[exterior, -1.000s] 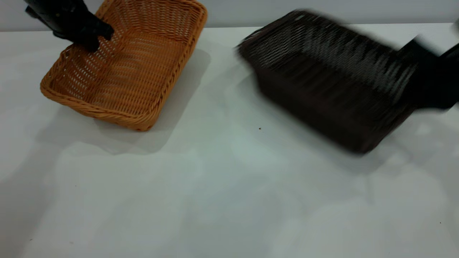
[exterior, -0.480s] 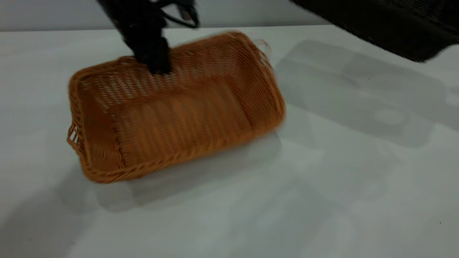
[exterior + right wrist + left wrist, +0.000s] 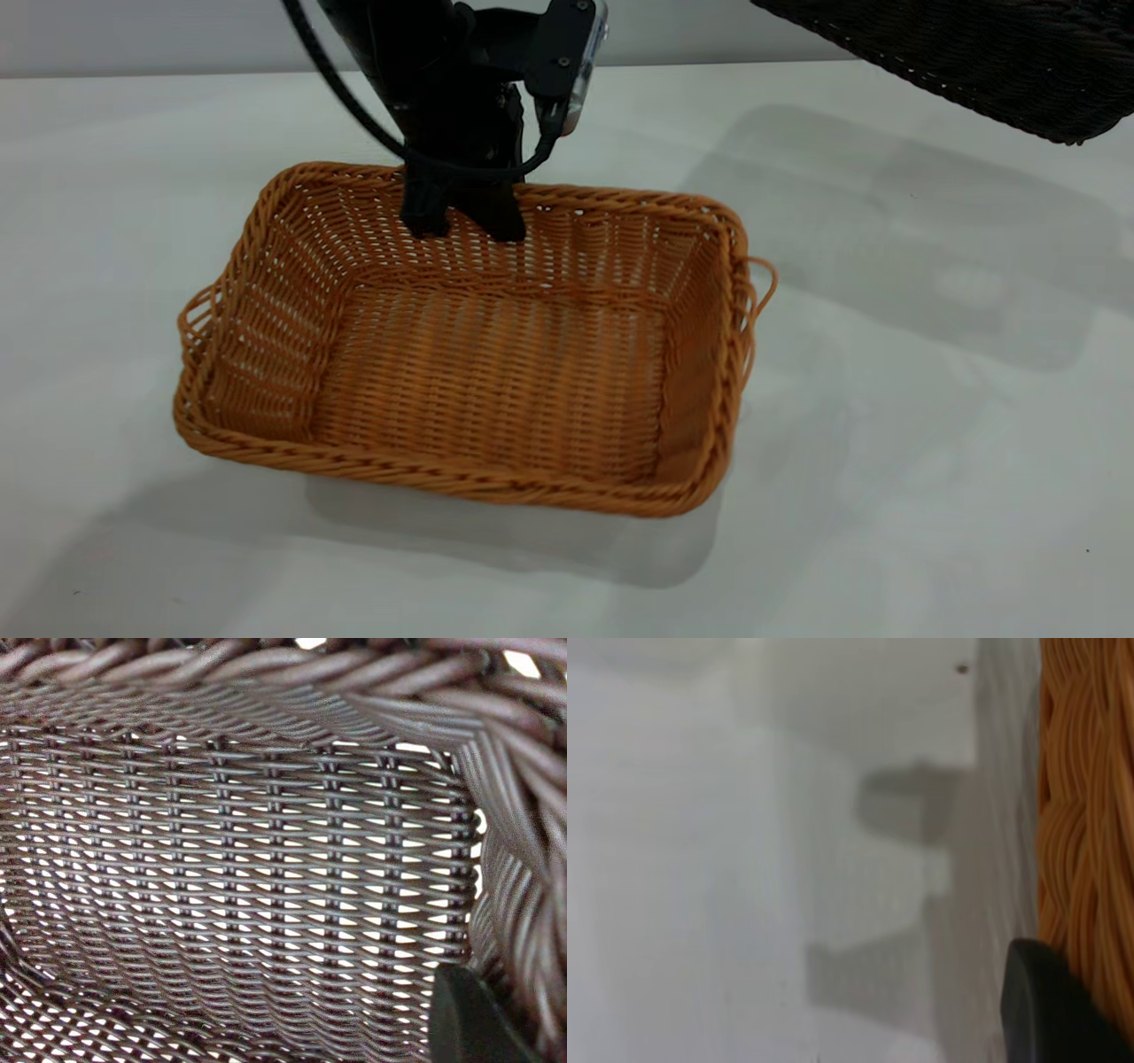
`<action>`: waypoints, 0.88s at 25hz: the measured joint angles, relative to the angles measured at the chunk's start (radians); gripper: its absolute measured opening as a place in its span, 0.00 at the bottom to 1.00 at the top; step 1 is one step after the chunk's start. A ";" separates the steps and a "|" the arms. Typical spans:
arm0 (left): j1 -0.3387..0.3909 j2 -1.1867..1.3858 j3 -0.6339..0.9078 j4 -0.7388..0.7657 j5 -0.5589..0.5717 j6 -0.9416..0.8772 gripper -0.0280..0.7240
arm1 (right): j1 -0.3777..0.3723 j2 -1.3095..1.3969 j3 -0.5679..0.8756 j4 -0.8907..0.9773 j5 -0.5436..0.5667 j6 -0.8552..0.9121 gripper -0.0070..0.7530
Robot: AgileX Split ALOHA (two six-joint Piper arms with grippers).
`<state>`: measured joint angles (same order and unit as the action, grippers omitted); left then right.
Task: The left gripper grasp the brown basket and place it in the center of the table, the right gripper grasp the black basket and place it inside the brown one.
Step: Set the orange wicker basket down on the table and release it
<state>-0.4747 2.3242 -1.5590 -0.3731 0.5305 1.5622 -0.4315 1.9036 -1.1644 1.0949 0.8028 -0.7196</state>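
brown basket (image 3: 496, 372) on table (image 3: 886, 443) centre | black basket (image 3: 966, 53) above, right-rear

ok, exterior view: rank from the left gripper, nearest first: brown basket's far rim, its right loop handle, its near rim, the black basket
1. Far rim: the left gripper's fingers are right on it.
2. Right loop handle: at the brown basket's right end.
3. Near rim: across the basket, toward the camera. Close to the handle in distance; not a firm call.
4. Black basket: raised above the table, top right.

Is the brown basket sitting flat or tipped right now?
Flat. The brown basket rests open side up on the table, left claw at its far rim.
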 joint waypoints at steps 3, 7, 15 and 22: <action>-0.002 0.000 0.000 0.002 -0.007 -0.054 0.18 | 0.000 0.000 -0.001 -0.001 0.009 0.003 0.12; -0.006 0.000 0.000 -0.007 -0.018 -0.077 0.30 | 0.000 0.000 -0.003 -0.001 0.011 0.005 0.12; -0.007 -0.001 0.000 -0.011 -0.080 -0.101 0.66 | 0.000 0.000 -0.004 -0.001 0.027 0.005 0.12; 0.089 -0.145 0.002 -0.021 -0.068 -0.433 0.71 | 0.008 0.000 -0.004 -0.054 0.091 0.037 0.12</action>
<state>-0.3854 2.1788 -1.5571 -0.3938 0.4622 1.1291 -0.4237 1.9036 -1.1682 1.0410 0.8938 -0.6825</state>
